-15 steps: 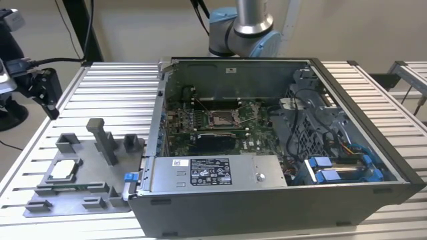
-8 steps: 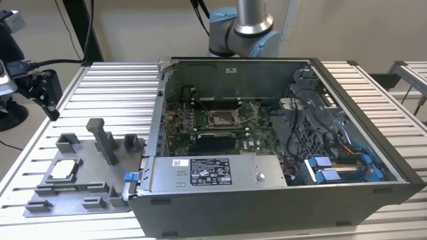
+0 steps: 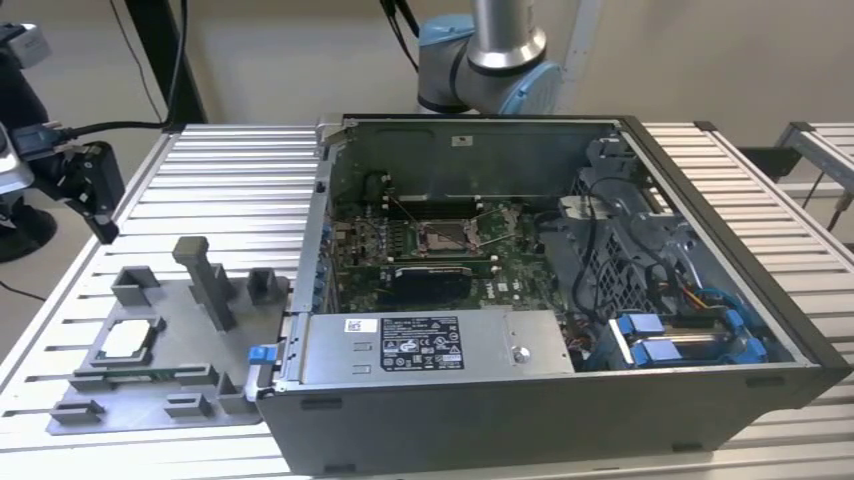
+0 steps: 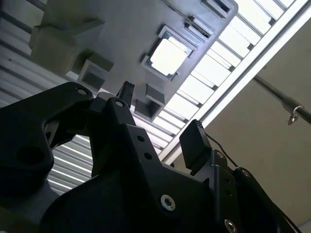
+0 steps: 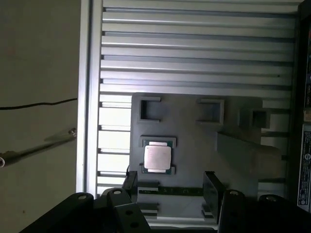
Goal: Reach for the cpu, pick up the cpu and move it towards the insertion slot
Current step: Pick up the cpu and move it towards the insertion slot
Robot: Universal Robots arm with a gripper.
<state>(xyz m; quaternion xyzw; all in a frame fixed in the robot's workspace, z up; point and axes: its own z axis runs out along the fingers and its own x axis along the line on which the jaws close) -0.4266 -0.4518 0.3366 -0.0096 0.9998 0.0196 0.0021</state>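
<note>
Black jaws hang apart and empty near the cpu (image 5: 157, 157), a silvery, green-edged square lying flat on the grey plastic fixture plate (image 5: 194, 145). Ribbed metal worktop (image 3: 227, 180) surrounds the plate. In the exterior view, the insertion slot (image 3: 445, 236) sits at two o'clock from the chip, behind the open computer case (image 3: 534, 420) wall.

Cpu (image 3: 123, 340) on fixture plate (image 3: 187, 348) by the table (image 3: 227, 180) edge at the exterior view's left, computer case (image 3: 534, 425) just beside, insertion slot (image 3: 443, 236) inside it
</note>
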